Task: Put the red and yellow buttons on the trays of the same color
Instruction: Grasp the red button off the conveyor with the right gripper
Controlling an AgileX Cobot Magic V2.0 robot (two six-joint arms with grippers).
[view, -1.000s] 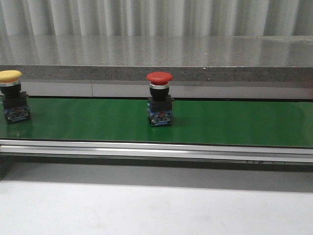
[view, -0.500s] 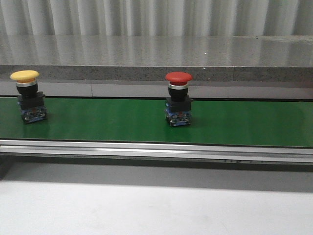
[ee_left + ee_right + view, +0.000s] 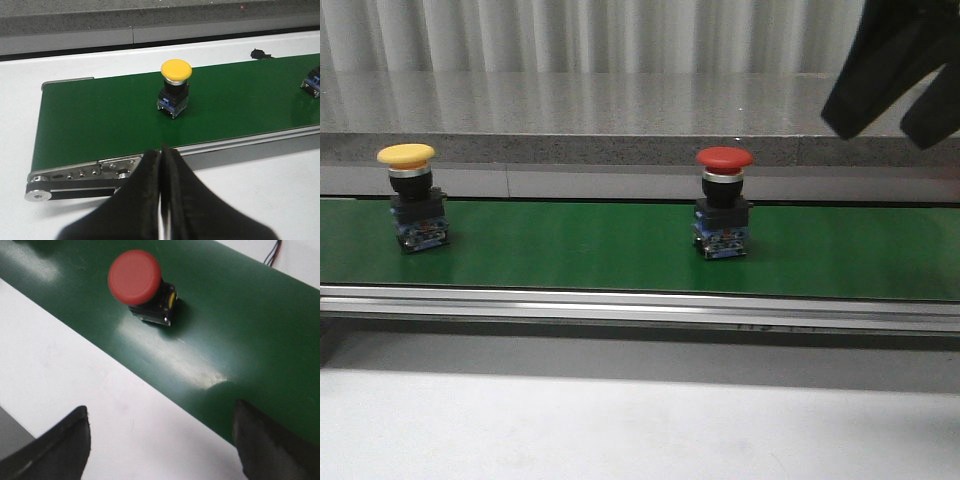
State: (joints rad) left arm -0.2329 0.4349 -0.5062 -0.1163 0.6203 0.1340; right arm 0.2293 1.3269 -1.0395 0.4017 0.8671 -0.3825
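The right gripper (image 3: 160, 440) is hanging over the belt (image 3: 240, 340) with its two fingers (image 3: 60, 445) spread wide apart and nothing between them. The red button (image 3: 135, 277) is standing on the belt ahead of the fingers, well apart from them and a bit off to one side. In the front view the right gripper (image 3: 895, 70) is showing up high, above and beside the red button (image 3: 724, 200).

The left gripper (image 3: 161, 200) is waiting with its fingers pressed together and holding nothing. The yellow button (image 3: 175, 87) is standing on the belt out in front of it, well apart.

The step in hand looks like the reach for the red button. Next, the right gripper needs to go down and line up so one finger is on each side of the button, then squeeze. The left gripper needs to open first before it can take the yellow one.

Counting now: there is one red button and one yellow button (image 3: 408, 195). There is one green belt. There are two grippers. No trays are showing in any view, so I cannot tell where they are.
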